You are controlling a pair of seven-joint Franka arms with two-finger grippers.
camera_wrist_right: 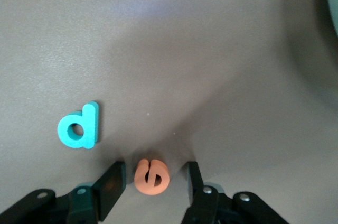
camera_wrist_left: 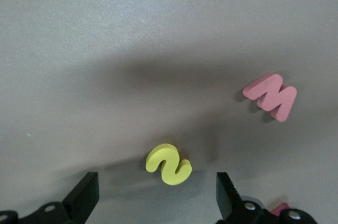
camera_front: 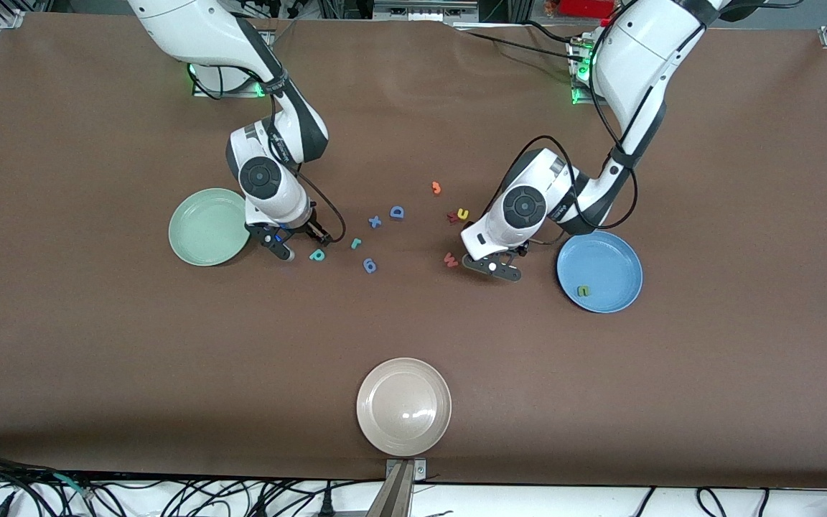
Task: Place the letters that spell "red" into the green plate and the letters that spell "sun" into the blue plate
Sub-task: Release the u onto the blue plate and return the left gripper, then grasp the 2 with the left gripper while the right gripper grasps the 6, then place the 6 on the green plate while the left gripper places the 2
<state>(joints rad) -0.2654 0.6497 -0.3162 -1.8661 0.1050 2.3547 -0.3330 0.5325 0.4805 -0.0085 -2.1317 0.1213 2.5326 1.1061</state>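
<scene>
Both arms are at the pick-up step. The right gripper [camera_wrist_right: 153,184] is low over the brown table [camera_front: 97,345], just beside the green plate [camera_front: 209,227]; its fingers stand part open, one on each side of the orange e [camera_wrist_right: 151,177], which lies flat on the table between them and is not squeezed yet. The teal d [camera_wrist_right: 79,126] lies just beside it, and the small teal r [camera_front: 356,243] a bit more toward the middle; the green plate has no letters in it.

The left gripper [camera_wrist_left: 157,195] hangs low near the blue plate [camera_front: 599,271], fingers wide apart, with the yellow s [camera_wrist_left: 169,164] on the table between them; a pink w [camera_wrist_left: 271,96] lies near but apart. The green n [camera_front: 583,291] sits in the blue plate already; the yellow u [camera_front: 463,213] lies up by a dark red letter [camera_front: 452,216].

Next, I think each gripper must go a little lower, close gently on its letter, lift, and carry it over to its plate; the letters are tiny and soft, so they could slip or tip.

The table is wide with a brown cover; a beige plate [camera_front: 403,406] sits near the front edge; blue letters [camera_front: 397,212] lie in the middle; cables hang along the edges.
</scene>
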